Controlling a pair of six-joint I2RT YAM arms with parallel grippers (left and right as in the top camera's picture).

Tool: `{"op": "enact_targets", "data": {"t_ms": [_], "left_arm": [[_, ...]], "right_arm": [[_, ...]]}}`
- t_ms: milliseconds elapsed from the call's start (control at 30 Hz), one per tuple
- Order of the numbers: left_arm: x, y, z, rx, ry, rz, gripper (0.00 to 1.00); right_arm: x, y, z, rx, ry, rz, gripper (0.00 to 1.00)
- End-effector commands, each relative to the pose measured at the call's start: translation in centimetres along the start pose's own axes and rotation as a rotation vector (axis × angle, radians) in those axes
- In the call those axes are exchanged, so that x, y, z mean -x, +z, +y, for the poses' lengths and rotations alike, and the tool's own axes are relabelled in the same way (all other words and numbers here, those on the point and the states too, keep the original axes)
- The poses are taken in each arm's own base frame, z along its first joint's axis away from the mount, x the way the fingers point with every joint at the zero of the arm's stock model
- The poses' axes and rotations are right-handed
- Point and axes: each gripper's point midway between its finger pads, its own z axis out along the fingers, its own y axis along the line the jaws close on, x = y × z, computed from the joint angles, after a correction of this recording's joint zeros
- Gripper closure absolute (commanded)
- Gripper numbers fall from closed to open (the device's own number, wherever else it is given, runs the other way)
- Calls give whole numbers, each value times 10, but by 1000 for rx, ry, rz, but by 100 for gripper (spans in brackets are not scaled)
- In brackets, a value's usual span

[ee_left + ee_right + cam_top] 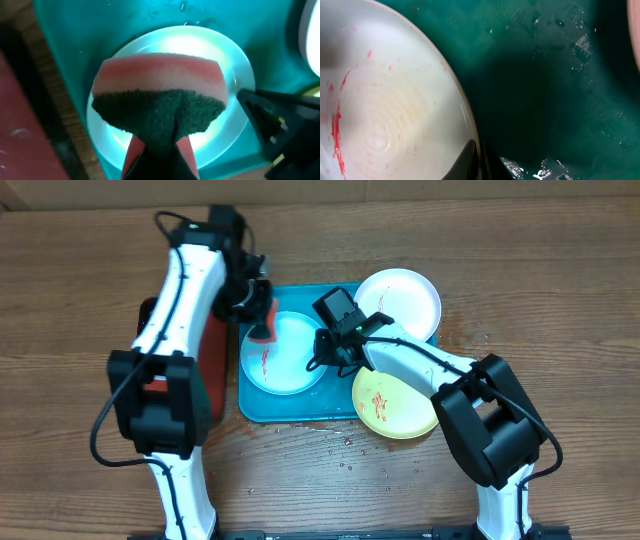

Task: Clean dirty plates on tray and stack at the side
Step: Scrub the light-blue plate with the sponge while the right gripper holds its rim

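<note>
The pale blue plate (pixel 290 365), with red smears, lies on the left half of the blue tray (pixel 300 408). My left gripper (pixel 262 320) is shut on a pink sponge with a green scouring face (pixel 160 95) and holds it over the plate's far left edge (pixel 235 75). My right gripper (pixel 322 352) pinches the plate's right rim; in the right wrist view the fingers (pixel 477 160) close on the rim of the plate (pixel 385 100). The white plate (pixel 400 302) lies at the tray's far right corner. The yellow-green plate (pixel 392 405), with orange smears, overlaps the tray's near right edge.
A red tray (pixel 213 370) lies left of the blue tray, under my left arm. Water droplets wet the tray floor (pixel 555 90) and the wooden table (pixel 345 450) in front of the tray.
</note>
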Motion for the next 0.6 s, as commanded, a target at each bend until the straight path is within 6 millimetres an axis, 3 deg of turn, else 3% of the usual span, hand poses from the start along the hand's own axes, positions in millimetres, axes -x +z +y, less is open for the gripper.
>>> {"op": "enact_targets", "data": {"t_ms": [0,333,567], "left_arm": [[-8,8,7,104,-55,0,96],[-20,45,31,228,-33,17,96],[-32,71,22,194,16,41,96]], "right_arm": [[-2,6,-6,-10,31,25,94],[-2,6,-6,-10,31,25,94],[-3,5,-6,-13,31,28,93]]}}
